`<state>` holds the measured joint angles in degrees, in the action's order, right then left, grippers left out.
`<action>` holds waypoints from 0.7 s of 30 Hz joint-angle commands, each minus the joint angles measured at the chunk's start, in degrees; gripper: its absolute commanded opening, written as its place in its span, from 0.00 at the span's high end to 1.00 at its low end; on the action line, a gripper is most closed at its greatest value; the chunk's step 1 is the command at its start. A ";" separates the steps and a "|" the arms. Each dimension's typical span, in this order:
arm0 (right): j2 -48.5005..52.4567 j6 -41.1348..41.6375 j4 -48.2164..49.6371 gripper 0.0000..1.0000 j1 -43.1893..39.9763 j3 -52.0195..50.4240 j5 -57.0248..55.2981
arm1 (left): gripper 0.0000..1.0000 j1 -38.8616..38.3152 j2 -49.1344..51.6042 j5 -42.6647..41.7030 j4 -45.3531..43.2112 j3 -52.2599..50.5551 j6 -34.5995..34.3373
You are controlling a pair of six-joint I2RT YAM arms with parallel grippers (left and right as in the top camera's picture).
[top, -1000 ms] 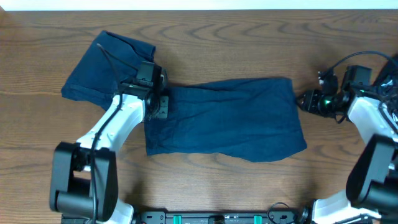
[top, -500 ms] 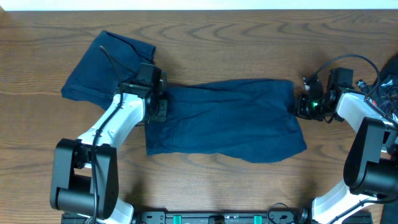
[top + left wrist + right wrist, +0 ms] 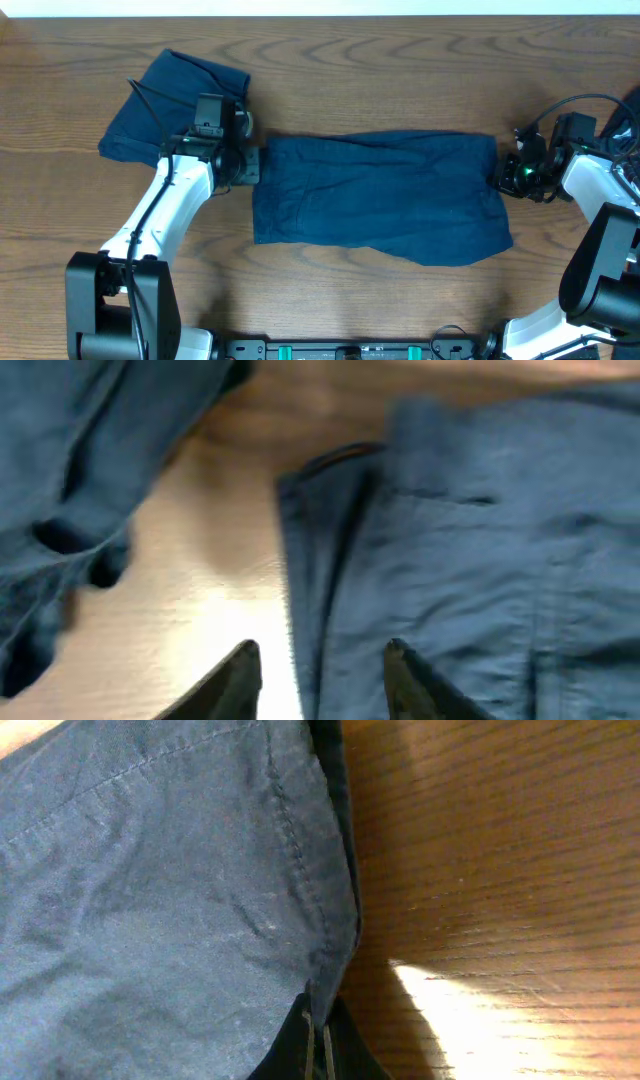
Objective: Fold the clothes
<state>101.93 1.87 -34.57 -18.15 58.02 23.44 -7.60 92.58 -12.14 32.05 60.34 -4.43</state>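
Overhead, dark navy shorts [image 3: 380, 200] lie flat, folded in half, lightly wrinkled.

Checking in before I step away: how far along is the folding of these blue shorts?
Possibly done: the far-left shorts lie bunched, neatness unclear. In hand: the right gripper, jaws shut, pinches the right edge of the middle shorts; the left gripper hovers open at their left edge. Left: the middle shorts are folded in half so far.

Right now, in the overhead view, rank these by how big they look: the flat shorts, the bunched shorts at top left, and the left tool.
1. flat shorts, clearly the largest
2. bunched shorts, noticeably smaller as seen
3. left tool, by far the smallest
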 commanded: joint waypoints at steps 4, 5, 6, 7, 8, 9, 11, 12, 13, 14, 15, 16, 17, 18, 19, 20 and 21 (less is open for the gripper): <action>-1.11 0.44 -0.59 0.99 -0.15 0.48 0.63 | 0.36 0.13 2.58 -5.42 -5.81 -0.44 1.70; -1.11 0.42 -0.66 0.99 -0.15 0.48 0.83 | 0.36 0.15 3.26 -5.42 -7.08 -0.44 2.49; -1.11 0.44 -0.79 0.99 -0.15 0.48 0.83 | 0.35 0.15 4.07 -5.44 -8.28 -0.44 2.73; -1.11 0.44 -0.85 0.99 -0.15 0.48 0.83 | 0.35 0.15 4.96 -5.60 -9.40 -0.44 2.73; -1.11 0.44 -0.96 0.99 -0.15 0.48 0.83 | 0.35 0.13 5.77 -6.40 -10.27 -0.44 2.97; -1.11 0.44 -1.03 0.99 -0.15 0.48 0.83 | 0.35 0.13 6.58 -8.15 -11.10 -0.44 3.85; -1.11 0.44 -1.22 0.99 -0.15 0.48 0.83 | 0.36 0.13 8.13 -12.59 -13.00 -0.44 5.07; -1.11 0.44 -1.31 0.99 -0.15 0.48 0.83 | 0.37 0.13 8.61 -14.25 -13.97 -0.44 5.09; -1.11 0.44 -1.46 0.99 -0.15 0.48 0.83 | 0.40 0.13 9.07 -15.89 -15.06 -0.44 5.07; -1.11 0.44 -1.55 0.99 -0.15 0.48 0.83 | 0.43 0.13 9.27 -17.20 -15.87 -0.44 5.07; -1.11 0.44 -1.62 0.99 -0.15 0.48 0.83 | 0.49 0.13 9.27 -18.10 -16.37 -0.44 5.07; -1.11 0.44 -1.62 0.99 -0.15 0.48 0.81 | 0.57 0.15 9.25 -18.38 -16.61 -0.44 5.07; -1.11 0.44 -1.62 0.99 -0.17 0.48 0.81 | 0.67 0.17 9.11 -18.34 -16.61 -0.44 5.07; -1.11 0.44 -1.62 0.99 -0.17 0.48 0.79 | 0.75 0.31 9.07 -18.32 -16.57 -0.44 5.31; -1.11 0.44 -1.60 0.99 -0.17 0.48 0.76 | 0.85 0.57 9.01 -18.32 -16.44 -0.44 5.73; -1.11 0.44 -1.57 0.99 -0.17 0.48 0.76 | 0.94 0.81 9.01 -18.32 -16.24 -0.44 6.19; -1.11 0.44 -1.53 0.99 -0.17 0.48 0.76 | 0.94 1.22 8.96 -18.32 -15.87 -0.44 6.21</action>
<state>101.93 1.91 -36.01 -18.15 58.02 23.53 -7.40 101.78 -28.25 15.84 60.34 0.34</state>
